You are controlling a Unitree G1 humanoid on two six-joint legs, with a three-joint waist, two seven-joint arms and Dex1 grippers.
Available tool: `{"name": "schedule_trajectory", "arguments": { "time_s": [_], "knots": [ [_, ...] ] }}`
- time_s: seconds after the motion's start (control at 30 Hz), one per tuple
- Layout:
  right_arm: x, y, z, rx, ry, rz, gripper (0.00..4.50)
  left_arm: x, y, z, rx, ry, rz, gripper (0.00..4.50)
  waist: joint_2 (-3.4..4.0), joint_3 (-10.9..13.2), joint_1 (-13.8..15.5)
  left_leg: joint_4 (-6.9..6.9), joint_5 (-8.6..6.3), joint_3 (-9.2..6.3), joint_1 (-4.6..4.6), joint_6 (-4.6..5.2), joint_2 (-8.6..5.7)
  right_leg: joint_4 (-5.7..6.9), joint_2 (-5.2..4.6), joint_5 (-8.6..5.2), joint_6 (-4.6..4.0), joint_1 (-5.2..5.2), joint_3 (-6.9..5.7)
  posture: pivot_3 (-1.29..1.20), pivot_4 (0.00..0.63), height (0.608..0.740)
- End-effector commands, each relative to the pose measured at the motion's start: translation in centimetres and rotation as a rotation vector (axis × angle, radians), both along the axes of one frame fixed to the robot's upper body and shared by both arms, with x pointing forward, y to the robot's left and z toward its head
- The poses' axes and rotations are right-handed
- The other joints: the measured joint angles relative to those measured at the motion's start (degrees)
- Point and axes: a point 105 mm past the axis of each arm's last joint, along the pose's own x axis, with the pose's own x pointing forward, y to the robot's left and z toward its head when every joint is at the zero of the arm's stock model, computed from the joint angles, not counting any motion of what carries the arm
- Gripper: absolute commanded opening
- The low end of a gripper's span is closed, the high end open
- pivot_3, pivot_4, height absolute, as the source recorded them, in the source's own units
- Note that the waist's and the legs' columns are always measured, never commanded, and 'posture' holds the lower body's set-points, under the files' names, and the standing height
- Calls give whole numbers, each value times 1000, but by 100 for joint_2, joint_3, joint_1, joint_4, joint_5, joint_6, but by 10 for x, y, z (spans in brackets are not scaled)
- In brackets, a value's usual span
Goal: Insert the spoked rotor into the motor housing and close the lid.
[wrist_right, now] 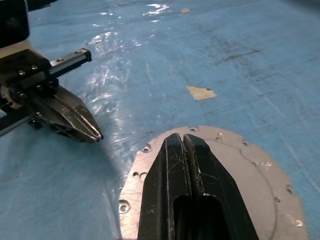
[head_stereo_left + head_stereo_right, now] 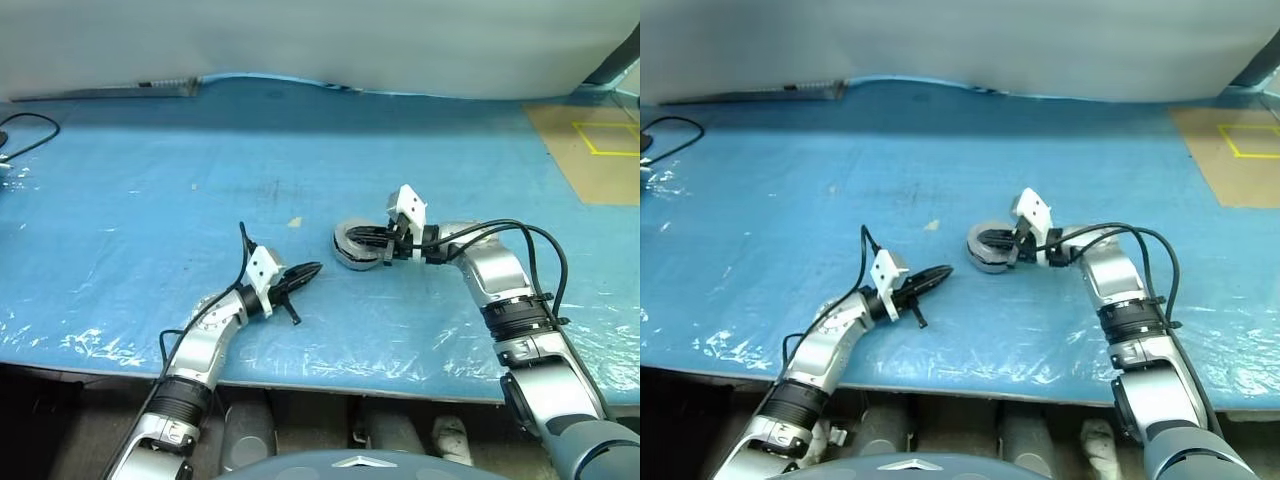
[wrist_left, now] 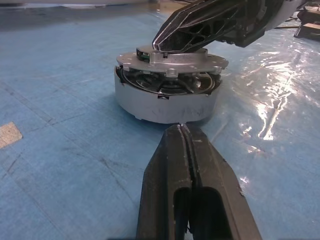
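Note:
The motor housing (image 3: 165, 107), a grey round puck, stands on the blue table just right of centre (image 2: 348, 257). The lid (image 3: 212, 62) lies on top of it, a thin grey disc with small holes near its edge (image 1: 250, 180). In the gap beneath the lid I see the spoked rotor (image 3: 165, 82), dark rim and silver spokes, sitting inside the housing. My right gripper (image 2: 365, 237) is shut, its tips resting on the lid's top. My left gripper (image 2: 308, 271) is shut with nothing in it, level, pointing at the housing's side from a short way off.
The blue plastic-covered table (image 2: 150, 200) has a scrap of tape (image 2: 294, 222) just left of the housing. A black cable (image 2: 25, 135) lies at the far left. A tan board with yellow tape (image 2: 590, 150) sits at the back right.

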Motion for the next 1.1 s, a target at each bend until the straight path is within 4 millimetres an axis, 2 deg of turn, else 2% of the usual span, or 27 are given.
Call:
{"name": "schedule_trajectory", "arguments": {
  "time_s": [0.03, 0.13, 0.37, 0.47, 0.53, 0.67, 0.77, 0.9, 1.1],
  "knots": [
    [4, -2, 26, 57, -105, -51, 0, 1, 0, 11, -17, -37, 0, 39, 0, 0, -4, -1, 3, 0, 0, -6, 0, -1, 0, 0, 0, 0, 0, 0, 150, 740],
    [2, -1, 26, 61, -95, -58, 0, 1, 1, 11, -14, -36, 1, 39, 0, 0, -4, -3, 6, 0, 0, -11, 0, -1, 0, 0, 0, 0, 1, 0, 150, 740],
    [6, 1, -11, 12, 19, -194, 0, 2, 2, 15, -18, -46, 10, 39, 0, 0, -8, -4, 8, 0, 1, -15, -1, -1, 0, 0, 1, 0, 1, 0, 150, 740],
    [-2, 7, -23, 23, 80, -203, 0, 2, 3, 15, -14, -46, 18, 39, -1, -1, -8, -7, 5, 0, 12, -24, -3, -1, 1, 0, 1, 7, 4, 0, 150, 740],
    [-7, 11, -22, 35, 79, -196, 0, 2, 3, 15, -11, -44, 23, 39, -1, -1, -5, -11, -3, -1, 23, -38, -4, -4, 0, 0, 1, 19, 4, 0, 150, 740],
    [-8, 13, -4, 143, 56, -221, 0, 3, 4, 16, -7, -43, 23, 39, -1, -1, -6, -16, -3, -1, 33, -39, -7, -6, 0, 0, 2, 25, 7, 0, 150, 740],
    [-9, 7, 7, 195, 30, -257, 620, 4, 5, 15, -5, -41, 26, 0, -1, -1, -4, -18, -3, -1, 31, -40, -9, -7, -1, 0, 2, 25, 7, 0, 150, 740],
    [-12, 0, 10, 199, 3, -294, 2062, 5, 5, 13, -3, -38, 24, 0, -1, -1, -3, -23, -3, -1, 30, -41, -11, -13, -1, 0, 3, 24, 7, 0, 150, 740],
    [-13, -9, -3, 133, -22, -344, 4178, 6, 4, 13, -2, -36, 19, 0, -1, -1, -6, -26, -3, -1, 30, -41, -12, -15, -1, 0, 4, 24, 8, 0, 150, 740]
  ]
}}
